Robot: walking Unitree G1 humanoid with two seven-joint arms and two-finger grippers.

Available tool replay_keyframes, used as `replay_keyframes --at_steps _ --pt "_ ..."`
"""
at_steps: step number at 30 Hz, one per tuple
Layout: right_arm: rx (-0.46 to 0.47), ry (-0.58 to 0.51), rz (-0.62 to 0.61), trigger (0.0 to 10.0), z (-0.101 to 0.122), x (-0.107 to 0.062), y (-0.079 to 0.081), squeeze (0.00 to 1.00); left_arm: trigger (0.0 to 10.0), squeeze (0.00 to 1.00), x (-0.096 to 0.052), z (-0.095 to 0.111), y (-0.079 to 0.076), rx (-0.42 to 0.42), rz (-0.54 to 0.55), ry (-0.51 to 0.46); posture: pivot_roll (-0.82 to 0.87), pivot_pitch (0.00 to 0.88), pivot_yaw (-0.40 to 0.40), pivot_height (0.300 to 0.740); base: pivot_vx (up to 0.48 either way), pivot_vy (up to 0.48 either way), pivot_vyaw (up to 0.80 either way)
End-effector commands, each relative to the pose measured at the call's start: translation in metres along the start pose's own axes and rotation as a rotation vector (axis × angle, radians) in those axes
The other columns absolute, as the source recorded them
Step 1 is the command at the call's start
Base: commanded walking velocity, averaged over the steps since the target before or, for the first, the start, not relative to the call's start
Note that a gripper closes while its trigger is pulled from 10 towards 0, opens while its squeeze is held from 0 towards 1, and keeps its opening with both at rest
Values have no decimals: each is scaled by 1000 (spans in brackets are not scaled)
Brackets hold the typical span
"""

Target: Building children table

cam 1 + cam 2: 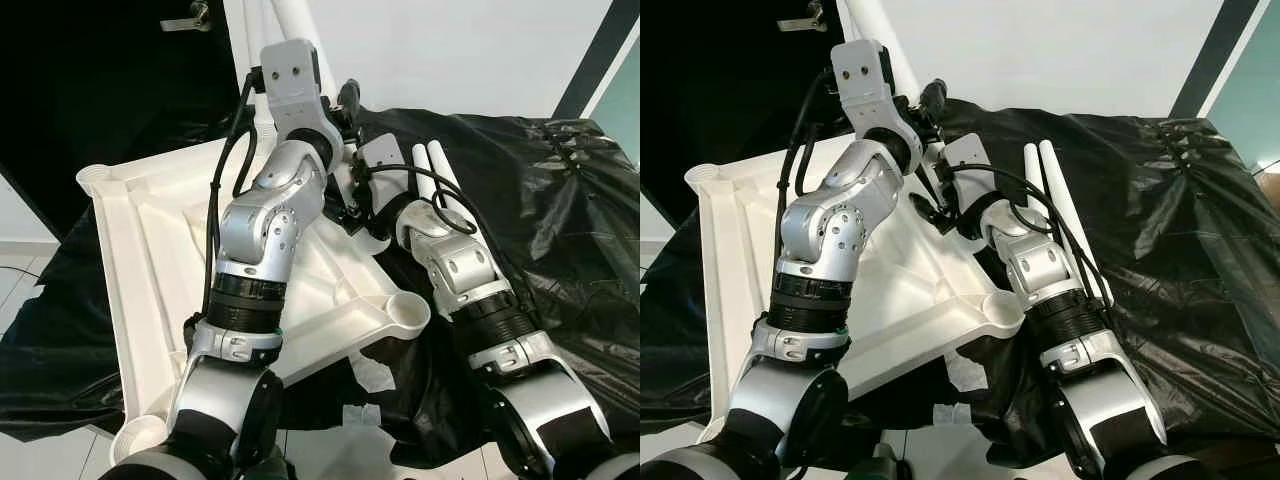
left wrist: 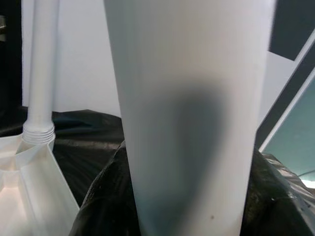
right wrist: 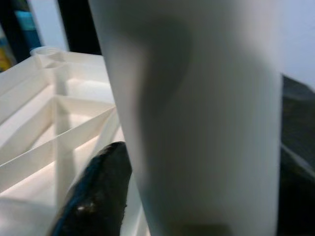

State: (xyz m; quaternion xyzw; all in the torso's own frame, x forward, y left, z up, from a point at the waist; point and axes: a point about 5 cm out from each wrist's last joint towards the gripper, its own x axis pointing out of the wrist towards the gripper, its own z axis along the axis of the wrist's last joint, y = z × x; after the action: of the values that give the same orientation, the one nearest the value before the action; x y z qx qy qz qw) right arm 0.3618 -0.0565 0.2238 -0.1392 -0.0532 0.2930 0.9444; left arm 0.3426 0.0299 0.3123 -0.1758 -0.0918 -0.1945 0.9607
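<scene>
The white plastic table top [image 1: 150,260] lies upside down on a black sheet, ribs up, with round sockets at its corners [image 1: 405,312]. Both arms reach to its right edge. A white table leg [image 2: 187,98] is held upright there, rising past the arms [image 1: 296,20]. My left gripper [image 1: 340,105] is shut on the leg, a black finger [image 2: 103,201] on each side. Lower down, my right gripper [image 1: 355,215] is shut on the same leg [image 3: 197,98], one finger [image 3: 98,187] showing. Another leg [image 2: 42,73] stands in a socket, its thread showing.
Two loose white legs [image 1: 440,185] lie side by side on the black sheet [image 1: 560,220] to the right of the table top. A dark doorway and a white wall are behind. White floor tiles show at the front.
</scene>
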Motion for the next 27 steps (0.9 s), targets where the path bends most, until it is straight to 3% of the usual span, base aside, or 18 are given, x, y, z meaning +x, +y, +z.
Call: replay_keyframes --at_steps 1,2,3,4,14,15,16,19,20,25,27 --pt "-22 -18 -21 2784 8 6 3 0 10000 0 3 2 -17 -8 -42 -12 122 30 -33 740 0 0 0" --pt "-22 -18 -21 2784 8 6 3 0 10000 0 3 2 -17 -8 -42 -12 122 30 -33 740 0 0 0" --pt "-15 -16 -34 314 9 6 2 0 10000 0 3 2 -19 -8 -46 -12 122 30 -33 740 0 0 0" --pt "-7 -13 -46 0 9 6 2 0 10000 0 3 1 -20 -8 -45 -12 122 30 -33 740 0 0 0" --pt "11 -1 -98 0 4 0 -9 0 10000 0 1 4 -24 28 -88 -32 124 30 -31 740 0 0 0" --pt "17 4 -98 2980 3 -1 -12 0 10000 973 0 4 -25 24 -131 -38 123 25 -31 740 0 0 0" --pt "29 10 -89 10000 2 -3 -17 0 10000 1000 -2 5 -25 38 -164 -43 121 21 -29 740 0 0 0" --pt "48 14 -72 10000 0 -8 -27 0 10000 1000 -6 5 -25 99 -242 -43 118 20 -26 740 0 0 0" --pt "47 17 -53 10000 -2 -10 -31 0 10000 0 -8 5 -24 111 -274 -41 115 18 -26 740 0 0 0" --pt "78 25 63 10000 -6 -17 -38 0 10000 0 -18 3 -27 130 -431 -16 114 15 -24 740 0 0 0" --pt "78 25 63 10000 -6 -17 -38 0 10000 0 -18 3 -27 130 -431 -16 114 15 -24 740 0 0 0"
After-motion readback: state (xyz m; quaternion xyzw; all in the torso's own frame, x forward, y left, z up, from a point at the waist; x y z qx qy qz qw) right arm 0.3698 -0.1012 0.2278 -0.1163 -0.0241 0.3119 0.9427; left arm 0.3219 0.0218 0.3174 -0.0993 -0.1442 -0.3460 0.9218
